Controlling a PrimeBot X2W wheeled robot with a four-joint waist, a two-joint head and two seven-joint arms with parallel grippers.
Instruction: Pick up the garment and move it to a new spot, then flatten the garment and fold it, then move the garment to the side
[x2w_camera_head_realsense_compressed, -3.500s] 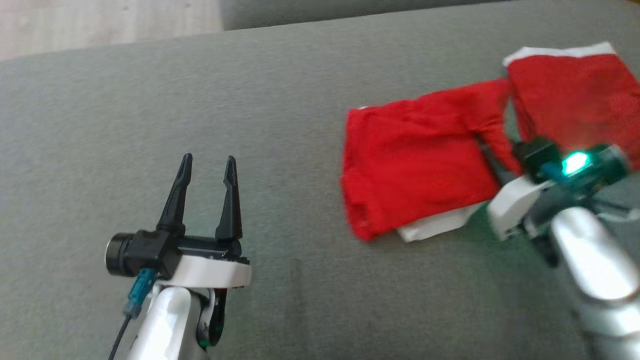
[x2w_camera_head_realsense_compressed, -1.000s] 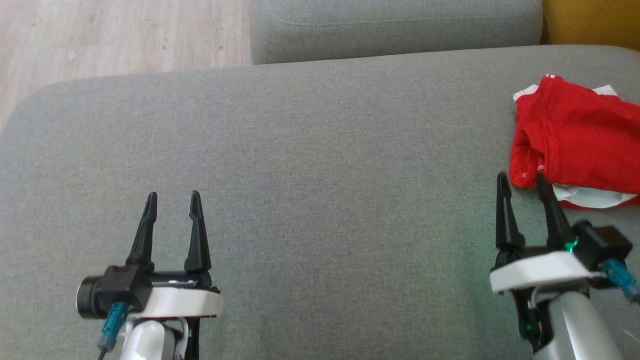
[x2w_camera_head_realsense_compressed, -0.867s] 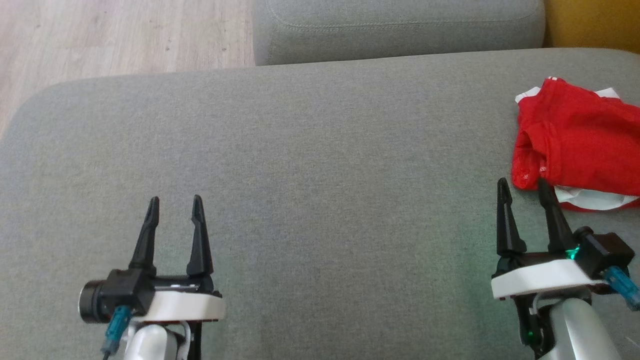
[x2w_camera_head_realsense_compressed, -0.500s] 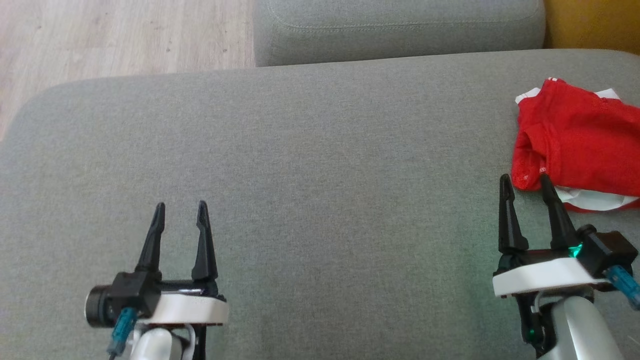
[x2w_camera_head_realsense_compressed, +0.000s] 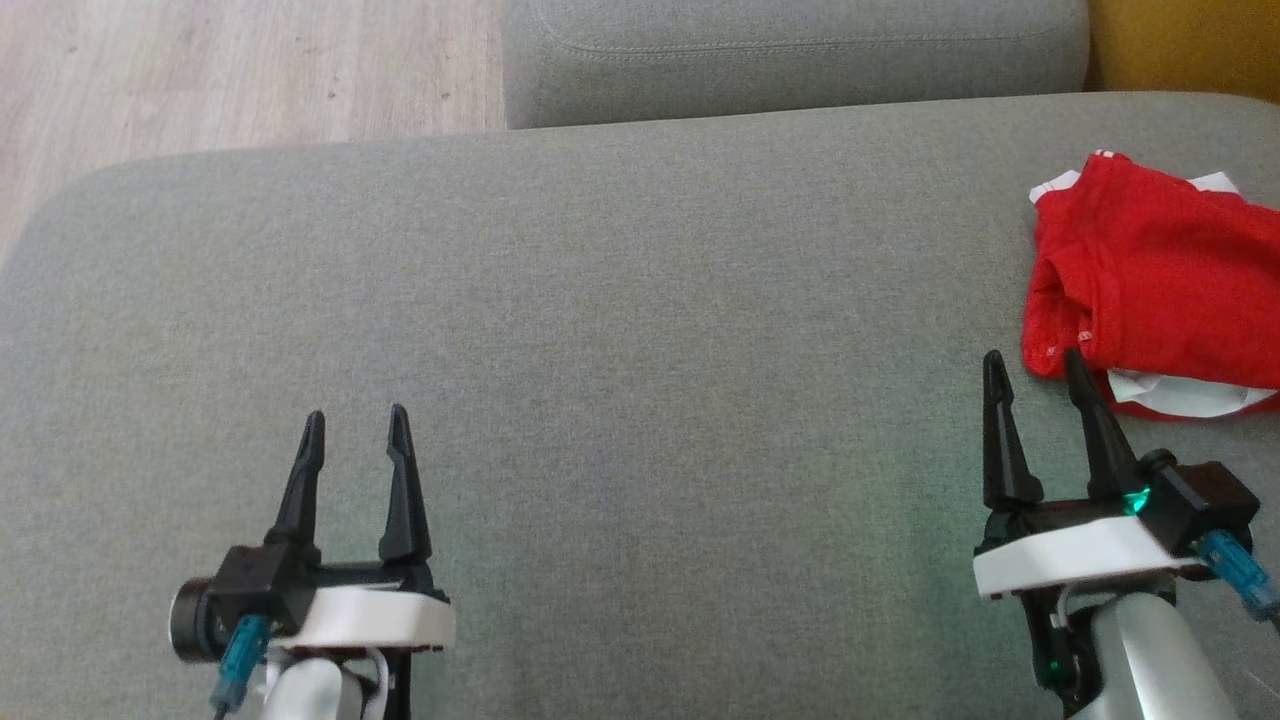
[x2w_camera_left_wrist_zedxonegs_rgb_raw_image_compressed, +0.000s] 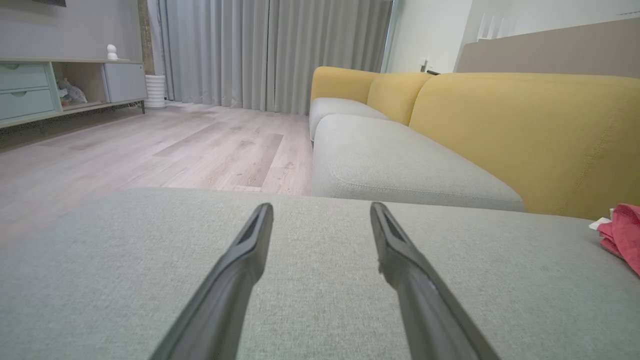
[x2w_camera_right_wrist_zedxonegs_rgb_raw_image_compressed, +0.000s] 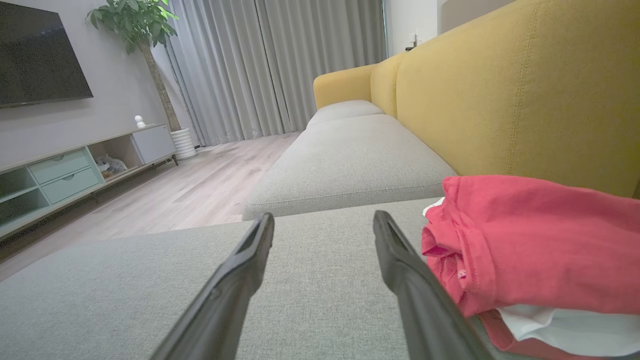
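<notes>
**Inspector:** Where did the garment (x2w_camera_head_realsense_compressed: 1150, 290) lie, and in what condition?

**Technician:** The red garment lay gathered into a compact folded bundle at the far right of the grey seat cushion (x2w_camera_head_realsense_compressed: 600, 300), near the yellow backrest (x2w_camera_right_wrist_zedxonegs_rgb_raw_image_compressed: 525, 100). White fabric showed beneath its near edge. A position at the cushion's edge was consistent with the last step, moving it to the side.

**Inspector:** What was the state of each hand?

**Technician:** The left hand (x2w_camera_head_realsense_compressed: 356, 418) was released, fingers spread, holding nothing, well apart from the garment. The right hand (x2w_camera_head_realsense_compressed: 1032, 360) was likewise released and empty. Its fingertips pointed past the bundle's near corner, just beside it, and contact could not be confirmed. The task appeared essentially complete.
</notes>
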